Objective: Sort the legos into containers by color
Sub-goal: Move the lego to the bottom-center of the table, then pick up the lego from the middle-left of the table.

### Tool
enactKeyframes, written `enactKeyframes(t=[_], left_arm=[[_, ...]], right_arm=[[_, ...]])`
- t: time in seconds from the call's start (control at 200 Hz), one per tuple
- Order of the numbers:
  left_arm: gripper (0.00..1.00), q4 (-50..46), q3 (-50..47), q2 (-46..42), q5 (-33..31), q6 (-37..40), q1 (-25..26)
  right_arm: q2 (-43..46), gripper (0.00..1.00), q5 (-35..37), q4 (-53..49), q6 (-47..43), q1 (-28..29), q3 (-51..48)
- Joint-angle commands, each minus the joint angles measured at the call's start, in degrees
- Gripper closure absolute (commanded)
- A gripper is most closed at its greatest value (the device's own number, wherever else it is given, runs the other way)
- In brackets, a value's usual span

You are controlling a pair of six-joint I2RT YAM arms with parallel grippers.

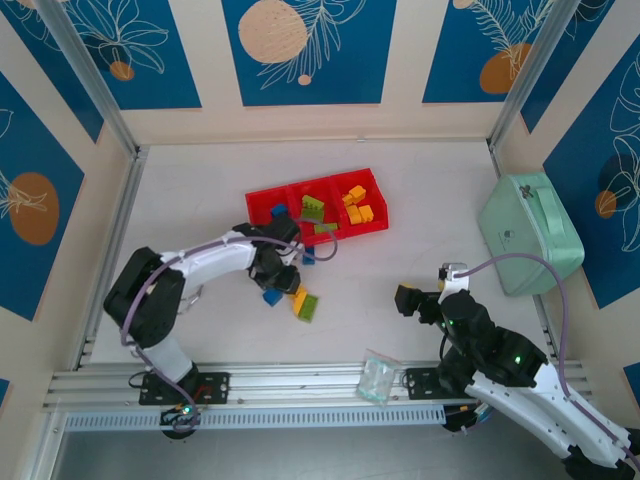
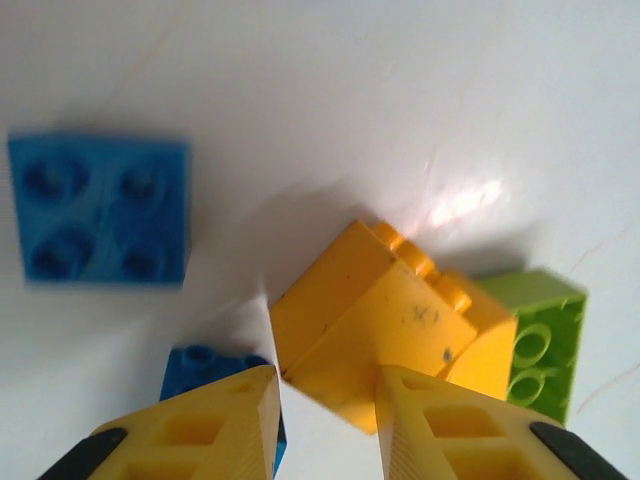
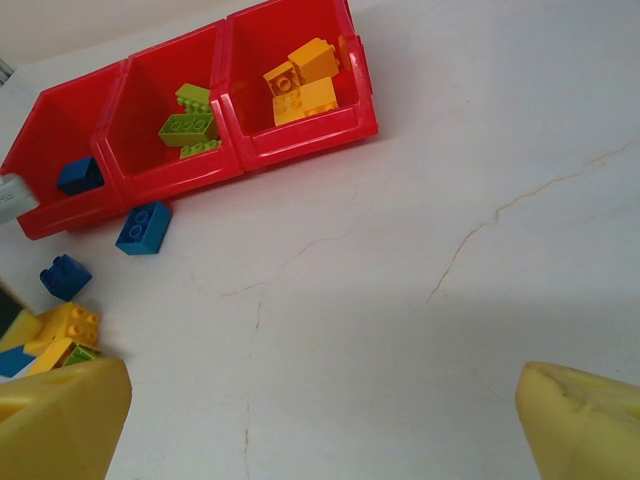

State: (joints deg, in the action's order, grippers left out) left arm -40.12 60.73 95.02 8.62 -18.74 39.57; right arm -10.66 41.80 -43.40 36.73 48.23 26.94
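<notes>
The red three-compartment tray [image 1: 262, 203] lies at the table's middle back, with a blue brick [image 3: 78, 175] in its left cell, green ones [image 3: 188, 125] in the middle and orange ones [image 3: 305, 80] in the right. Just in front of it my left gripper [image 1: 285, 275] hovers low and partly closed over a loose cluster. An orange brick [image 2: 385, 320] has its near corner between the fingertips [image 2: 240, 420]. A blue brick [image 2: 100, 208] lies to its left, another blue [image 2: 205, 365] sits under the left finger, and a green one [image 2: 535, 340] touches its right. My right gripper [image 1: 410, 300] stands open and empty over bare table.
A mint green case [image 1: 530, 232] sits at the right edge. A small clear bag [image 1: 378, 378] lies near the front rail between the arm bases. One more blue brick lies on the table in front of the tray.
</notes>
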Motion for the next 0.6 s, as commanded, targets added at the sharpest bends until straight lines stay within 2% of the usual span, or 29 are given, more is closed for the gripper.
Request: enactKeyframes(t=[0.0, 0.125, 0.2, 0.26, 0.41, 0.595], left_arm=[[0.66, -5.0, -1.0, -5.8, -2.6, -2.7, 0.5], [0.51, -7.5, -0.5, -13.3, -6.8, -3.2, 0.7], [0.29, -9.3, -0.4, -17.2, -9.3, -2.3, 0.6], [0.23, -10.6, -0.5, -19.5, -10.9, -1.2, 0.6], [0.2, -12.2, -2.5, -21.5, -13.0, 2.0, 0.5], [0.19, -5.4, -7.6, -20.3, -6.7, 12.1, 0.4]], right_arm=[[1.0, 0.01, 0.3, -0.1, 0.8, -0.3, 0.1], [0.9, 0.01, -0.6, -0.2, 1.1, -0.5, 0.1], [0.7, 0.01, -0.7, 0.1, 0.9, -0.5, 0.0], [0.4, 0.01, -0.7, 0.8, 0.6, -0.8, -0.1], [-0.3, 0.01, -1.4, 1.6, 0.6, -2.1, -0.5], [-0.6, 0.01, -3.2, 2.6, 0.8, -3.6, -1.4]])
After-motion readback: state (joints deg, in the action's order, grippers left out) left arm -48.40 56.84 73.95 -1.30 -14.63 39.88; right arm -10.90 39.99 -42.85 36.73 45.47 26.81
